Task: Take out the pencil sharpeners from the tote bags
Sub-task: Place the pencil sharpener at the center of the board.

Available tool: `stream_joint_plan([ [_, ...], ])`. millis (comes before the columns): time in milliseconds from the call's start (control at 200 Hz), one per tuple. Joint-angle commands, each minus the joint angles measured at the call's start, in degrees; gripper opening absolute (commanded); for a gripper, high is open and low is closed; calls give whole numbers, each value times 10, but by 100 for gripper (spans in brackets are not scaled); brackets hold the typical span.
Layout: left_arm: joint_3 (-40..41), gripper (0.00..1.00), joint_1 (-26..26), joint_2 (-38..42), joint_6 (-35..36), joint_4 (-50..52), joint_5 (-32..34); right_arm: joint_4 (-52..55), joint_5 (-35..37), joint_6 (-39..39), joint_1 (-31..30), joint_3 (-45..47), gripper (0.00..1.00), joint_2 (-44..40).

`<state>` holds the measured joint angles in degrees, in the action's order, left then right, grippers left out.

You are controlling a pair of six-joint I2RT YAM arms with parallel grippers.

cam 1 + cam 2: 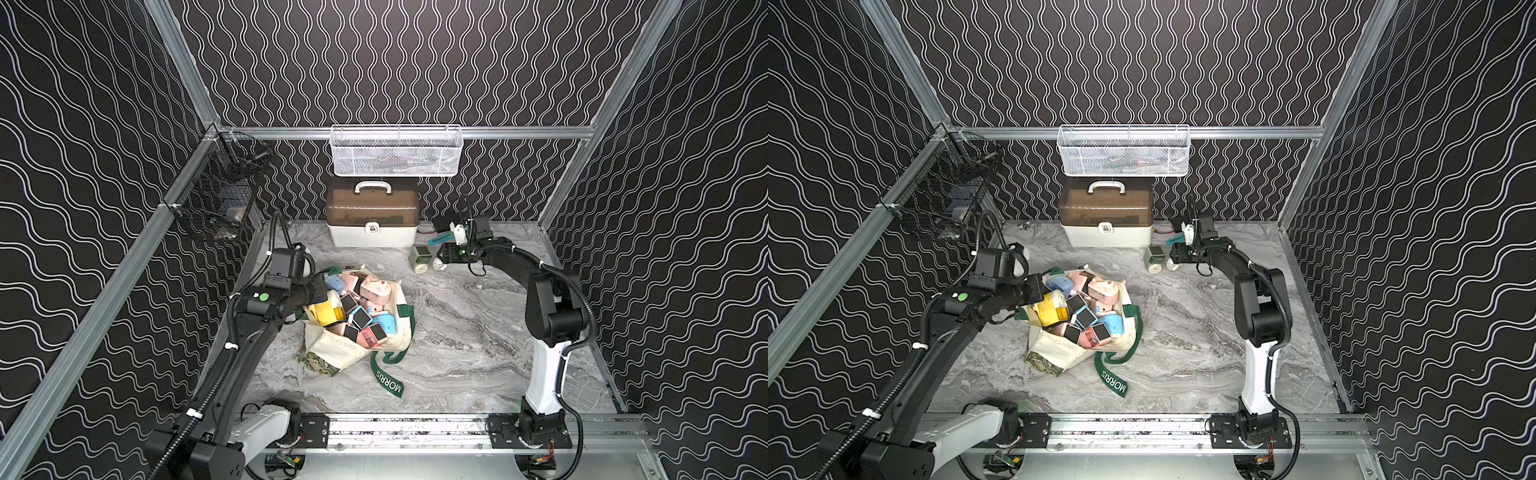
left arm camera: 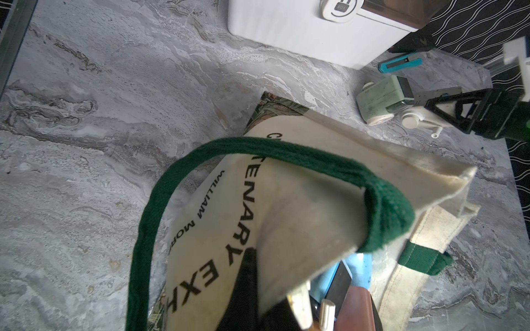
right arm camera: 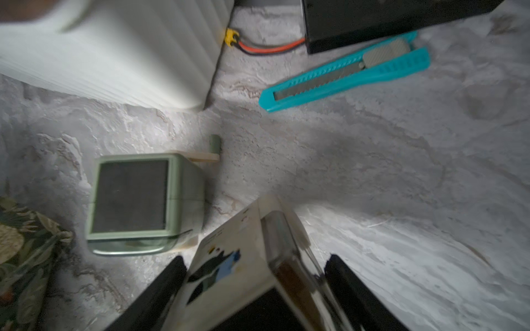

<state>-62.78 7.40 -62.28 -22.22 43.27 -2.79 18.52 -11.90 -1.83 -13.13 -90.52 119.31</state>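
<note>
In both top views we see the tote bag (image 1: 332, 351) (image 1: 1054, 345) slumped on the marble-patterned worktop (image 1: 478, 332), left of centre. Its mouth gapes upward, crammed with pencil sharpeners (image 1: 361, 318) in pink, light blue and yellow, many with dark square panels showing. Its green strap (image 1: 388, 380), lettered "MORRIS", trails onto the worktop toward the near edge.

The left end effector (image 1: 326, 291) sits at the bag's far-left rim. The top views hide its tips behind the wrist. The left wrist view shows what they cannot: one dark finger (image 2: 249, 275) tucked against a lifted fold of cream canvas printed with black lettering. We read the tips as pressed together on that canvas, though the second finger is mostly hidden by cloth.

The right end effector (image 3: 255, 266) is at the far right, near the white-and-brown plastic case (image 1: 372, 216). From above we make out only a pale crank knob at its tip. The right wrist view settles it: two black fingers stand wide apart, pinching a tilted cream pencil sharpener (image 3: 235, 249) with a dark panel and a small cartoon print. Just beside it, a pale green pencil sharpener (image 3: 143, 200) (image 1: 421, 258) lies on the worktop, out of the bag. A teal utility knife (image 3: 344, 71) lies further back, near the case.
</note>
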Motion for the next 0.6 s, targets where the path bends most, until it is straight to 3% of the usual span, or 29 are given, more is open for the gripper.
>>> stream_joint_plan([
  [0, -3, 0, 11, 4, -1, 22, 22, -4, -40, 26, -1, -8, 51, 12],
  [285, -13, 0, 53, -11, -17, 55, 84, -29, -106, 38, -3, -10, 51, 26],
  [590, -3, 0, 54, -14, -11, 44, 77, -32, -127, 52, -17, -5, 52, 36],
])
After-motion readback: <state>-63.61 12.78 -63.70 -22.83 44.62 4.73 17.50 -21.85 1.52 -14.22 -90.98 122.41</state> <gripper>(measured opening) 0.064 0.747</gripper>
